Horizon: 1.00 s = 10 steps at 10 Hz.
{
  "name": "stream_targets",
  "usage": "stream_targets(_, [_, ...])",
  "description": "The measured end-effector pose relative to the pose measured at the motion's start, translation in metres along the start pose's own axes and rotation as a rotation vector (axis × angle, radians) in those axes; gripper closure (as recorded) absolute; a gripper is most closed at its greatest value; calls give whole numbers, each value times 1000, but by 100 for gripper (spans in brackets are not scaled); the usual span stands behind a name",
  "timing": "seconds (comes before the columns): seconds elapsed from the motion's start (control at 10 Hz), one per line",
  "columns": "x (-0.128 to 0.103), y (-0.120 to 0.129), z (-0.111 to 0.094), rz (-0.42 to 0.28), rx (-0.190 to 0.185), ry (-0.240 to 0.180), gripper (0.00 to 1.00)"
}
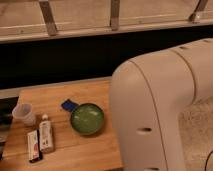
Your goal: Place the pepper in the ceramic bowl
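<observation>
The green ceramic bowl [87, 118] sits on the wooden table [75, 97], a little right of its middle, and looks empty. The pepper is not in view. The robot's bulky white arm [160, 110] fills the right half of the camera view and covers the table's right side. The gripper is not in view; it is hidden behind or beyond the arm.
A blue flat piece [69, 105] lies just left of and behind the bowl. A translucent plastic cup [25, 114] stands at the table's left edge. A small white bottle [46, 133] and a red-and-white packet [34, 146] lie at the front left. A dark wall and railing run behind.
</observation>
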Motion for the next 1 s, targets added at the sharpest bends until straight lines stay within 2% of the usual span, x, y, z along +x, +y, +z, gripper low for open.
stream_targets(0.1, [5, -1, 9, -11, -20, 28, 34])
stream_targets(0.5, [9, 6, 43, -32, -62, 109, 34])
stream_targets(1.0, [12, 20, 62, -57, -86, 141, 34])
